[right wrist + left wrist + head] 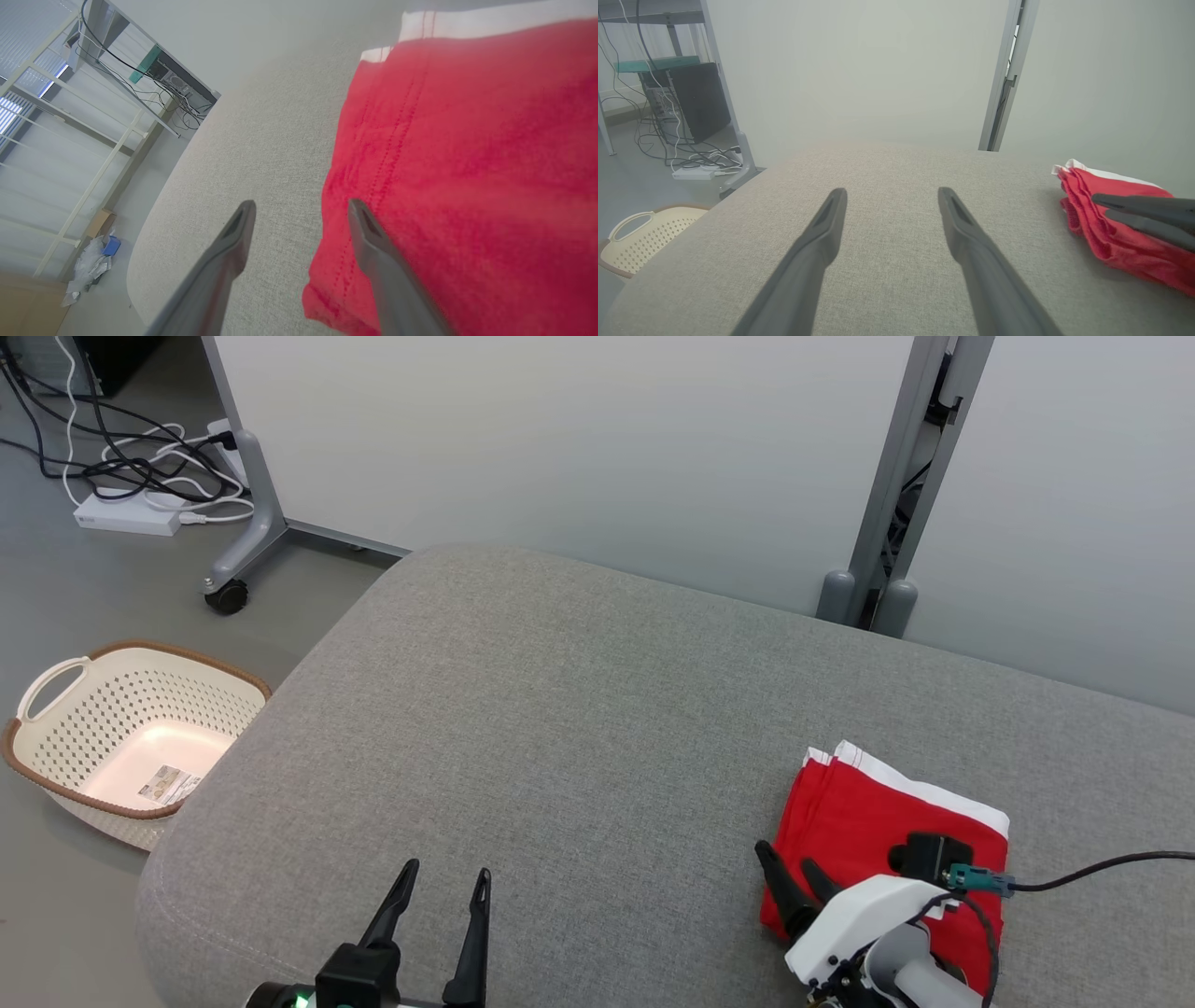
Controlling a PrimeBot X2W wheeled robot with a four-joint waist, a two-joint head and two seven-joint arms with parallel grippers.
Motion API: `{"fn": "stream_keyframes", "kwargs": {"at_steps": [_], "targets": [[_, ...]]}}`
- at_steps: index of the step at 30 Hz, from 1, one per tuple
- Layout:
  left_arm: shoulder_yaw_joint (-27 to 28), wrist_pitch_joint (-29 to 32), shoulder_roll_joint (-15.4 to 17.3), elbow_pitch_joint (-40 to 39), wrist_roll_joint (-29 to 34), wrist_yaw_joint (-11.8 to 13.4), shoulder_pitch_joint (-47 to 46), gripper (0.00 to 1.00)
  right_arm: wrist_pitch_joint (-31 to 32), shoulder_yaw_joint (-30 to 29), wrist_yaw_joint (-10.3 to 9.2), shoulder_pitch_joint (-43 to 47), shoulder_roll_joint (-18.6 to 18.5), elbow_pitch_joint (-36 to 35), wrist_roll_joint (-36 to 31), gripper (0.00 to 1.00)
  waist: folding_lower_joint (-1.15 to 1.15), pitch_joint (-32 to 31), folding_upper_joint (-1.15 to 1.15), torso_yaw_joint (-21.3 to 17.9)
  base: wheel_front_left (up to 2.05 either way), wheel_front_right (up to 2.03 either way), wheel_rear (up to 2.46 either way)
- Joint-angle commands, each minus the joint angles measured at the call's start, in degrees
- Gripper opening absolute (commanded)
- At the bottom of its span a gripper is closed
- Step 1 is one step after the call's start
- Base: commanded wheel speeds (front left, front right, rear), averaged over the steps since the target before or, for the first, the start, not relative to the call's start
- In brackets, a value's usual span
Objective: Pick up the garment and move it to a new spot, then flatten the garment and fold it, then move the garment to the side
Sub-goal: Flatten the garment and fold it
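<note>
The garment is a red cloth with a white band, folded into a compact stack at the right of the grey cushioned surface. My right gripper hovers open over the stack's left edge; in the right wrist view one finger is over the red garment and the other over bare cushion, nothing held. My left gripper stands open near the front edge, well left of the garment. In the left wrist view its gripper frames bare cushion, with the garment at the far right.
A cream perforated basket sits on the floor off the cushion's left edge. Grey partition panels stand behind the cushion. Cables and a white power strip lie on the floor at the back left.
</note>
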Motion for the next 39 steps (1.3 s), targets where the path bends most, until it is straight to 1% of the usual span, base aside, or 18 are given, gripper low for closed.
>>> {"fn": "stream_keyframes", "kwargs": {"at_steps": [1, 5, 8, 11, 13, 14, 15, 17, 20, 22, 24, 26, 30, 32, 34, 35, 37, 39], "targets": [[0.1, -0.2, 0.3, 0.0, -0.1, 0.4, -0.1, 1.00, 0.1, 0.8, 0.00, 0.1, -0.3, -0.3, 1.0, 1.00, 0.00, 0.0, 0.00, 0.0, 0.00, 0.00, 0.00], [0.3, -0.2, 0.3, 0.1, -0.3, 0.3, 0.2, 1.00, 0.5, 4.1, 0.00, -0.4, -0.3, -0.5, 3.4, 1.00, 0.00, -0.2, 0.00, -0.4, 0.00, 0.00, 0.00], [0.8, -0.2, 0.3, -0.2, -0.5, 0.7, 0.4, 1.00, -0.1, 5.0, 0.00, -1.6, -0.3, -1.5, 5.5, 1.00, 0.00, -0.7, 0.00, -1.4, 0.00, 0.00, 0.00], [0.9, -0.2, 0.3, -0.9, -0.5, 0.6, 0.6, 1.00, -0.7, 4.4, 0.00, -3.2, -0.3, -1.5, 6.3, 1.00, 0.00, -1.2, 0.00, -2.9, 0.00, 0.00, 0.00], [1.1, -0.2, 0.3, -1.4, -0.6, 0.8, 0.6, 1.00, -1.0, 3.5, 0.00, -4.4, -0.3, -1.4, 5.4, 1.00, 0.00, -1.6, 0.00, -4.1, 0.00, 0.00, 0.00], [1.3, -0.2, 0.3, -1.7, -0.8, 0.9, 0.6, 1.00, -1.1, 2.7, 0.00, -5.1, -0.6, -1.4, 4.6, 1.00, 0.00, -1.9, 0.00, -4.8, 0.00, 0.00, 0.00], [1.5, -0.2, 0.3, -2.1, -1.2, 1.0, 0.6, 1.00, -1.1, 1.3, 0.00, -6.0, -1.8, -1.7, 3.2, 1.00, 0.00, -2.1, 0.00, -5.5, 0.00, 0.00, 0.00], [1.9, -0.2, 0.3, -3.0, -1.3, 1.0, 0.5, 1.00, -1.1, -1.5, -0.01, -6.8, -4.2, -2.7, -1.1, 1.00, 0.00, -2.4, 0.00, -7.1, 0.00, 0.00, 0.00], [2.7, -0.2, 0.3, -4.3, -1.7, 0.9, -0.2, 1.00, -1.0, -6.9, 0.00, -6.9, -7.7, -5.7, -10.9, 1.00, 0.00, -2.7, 0.00, -9.7, 0.00, 0.00, 0.00], [3.3, -0.2, 0.3, -5.1, -1.6, 1.0, -0.8, 1.00, -1.0, -12.0, 0.00, -5.4, -10.2, -8.4, -18.3, 1.00, 0.00, -2.9, 0.00, -11.3, 0.00, 0.00, 0.00], [4.0, -0.2, 0.3, -5.9, -1.6, 1.1, -1.3, 1.00, -1.0, -17.6, -0.01, -3.3, -12.6, -11.7, -27.4, 1.00, 0.00, -3.0, 0.00, -13.0, 0.00, 0.00, 0.00], [4.6, -0.2, 0.3, -6.5, -1.5, 1.2, -1.5, 1.00, -1.0, -23.3, 0.00, -0.5, -13.3, -16.2, -37.0, 1.00, 0.00, -3.0, 0.00, -14.6, 0.00, 0.00, 0.00], [6.0, -0.2, 0.3, -7.4, -1.5, 1.4, -2.1, 1.00, -0.9, -35.4, 0.00, 7.5, -11.7, -26.6, -51.9, 1.00, 0.00, -2.8, 0.00, -17.3, 0.00, 0.00, 0.00], [6.4, -0.2, 0.2, -7.6, -1.3, 1.3, -2.3, 1.00, -0.9, -39.7, -0.01, 11.8, -10.3, -31.8, -58.8, 1.00, 0.00, -2.5, 0.00, -18.3, 0.00, 0.00, 0.00], [7.1, -0.2, 0.3, -7.7, -1.0, 1.2, -2.3, 1.00, -0.9, -43.5, -0.01, 15.5, -8.0, -36.3, -63.2, 1.00, 0.00, -2.3, 0.00, -19.4, 0.00, 0.00, 0.00], [7.1, -0.2, 0.3, -7.7, -1.0, 1.2, -2.3, 1.00, -0.9, -43.5, -0.01, 15.5, -8.0, -36.3, -63.2, 1.00, 0.00, -2.3, 0.00, -19.4, 0.00, 0.00, 0.00], [7.5, -0.2, 0.3, -7.8, -0.6, 1.0, -2.1, 1.00, -0.9, -47.0, -0.01, 18.2, -6.3, -40.2, -66.3, 1.00, 0.00, -2.0, 0.00, -20.2, 0.00, 0.00, 0.00], [7.9, -0.2, 0.3, -7.8, -0.1, 0.9, -1.7, 1.00, -0.9, -49.3, -0.01, 20.9, -4.4, -43.0, -68.0, 1.00, 0.00, -1.8, 0.00, -21.0, 0.00, 0.00, 0.00]]}}
